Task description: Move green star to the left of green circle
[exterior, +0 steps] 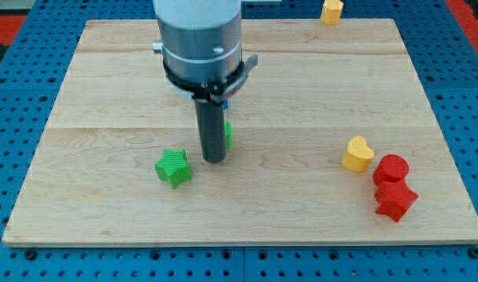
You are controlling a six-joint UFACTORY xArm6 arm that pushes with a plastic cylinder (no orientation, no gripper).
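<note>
Green star (173, 168) — ridged, intact — lies on the wooden surface (302, 102), just left of our tip (214, 160). Green circle (227, 134) mostly hidden behind the rod. No claw fitted.

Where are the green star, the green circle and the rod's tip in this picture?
green star (173, 168): camera view, middle of its top face.
green circle (228, 134): camera view, the edge showing beside the rod, the rest hidden.
my tip (215, 160): camera view, the rod's lower end.
</note>
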